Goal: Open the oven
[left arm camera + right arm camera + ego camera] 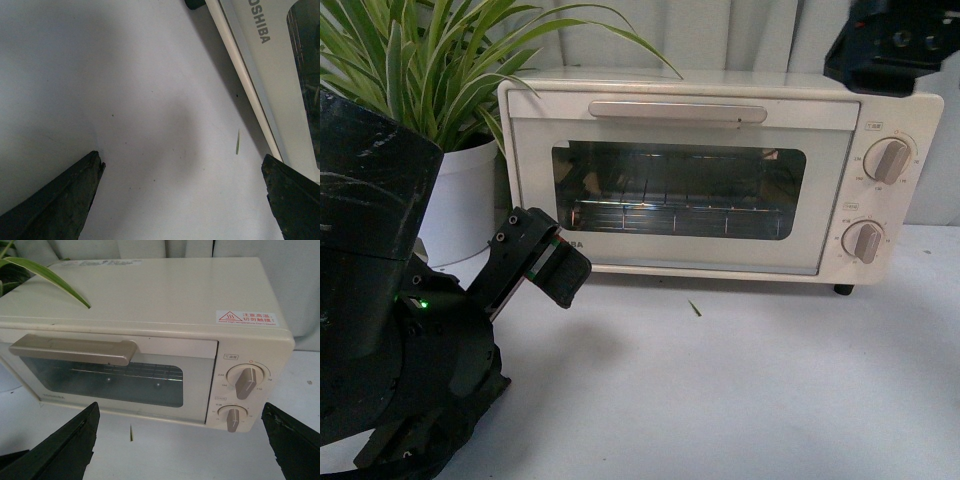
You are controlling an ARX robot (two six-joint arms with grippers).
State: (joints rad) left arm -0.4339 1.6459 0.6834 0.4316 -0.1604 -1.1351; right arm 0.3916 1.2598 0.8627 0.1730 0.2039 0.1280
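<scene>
Left gripper gapes wide over free tabletop at seven o'clock of the toaster oven. Right gripper, wide too, at its one o'clock corner

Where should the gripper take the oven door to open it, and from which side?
Grip the bar handle along the door's top edge, near its middle. Come from the front and above, one finger over the bar and one under: it runs level and stands off the door. The right gripper, open and above the oven, looks best placed.
</scene>
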